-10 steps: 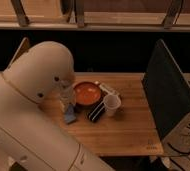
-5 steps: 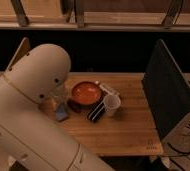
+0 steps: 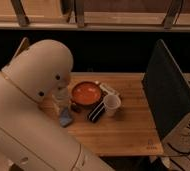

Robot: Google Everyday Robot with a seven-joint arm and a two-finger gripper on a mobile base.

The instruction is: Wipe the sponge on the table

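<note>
On the table (image 3: 133,125), beside the orange bowl (image 3: 85,93), jaws open by the sponge (image 3: 65,119), half screened by the arm's pale shell (image 3: 33,80).

Arm (image 3: 30,107): one, cream-white, made of bulky rounded segments that fill the lower left foreground, with a large domed joint uppermost.
Gripper (image 3: 63,110): pale, emerging from beneath the dome, apparently pointing downward, low over the left part of the worktop (image 3: 130,132).
Wrist: mostly hidden behind the joint.
</note>
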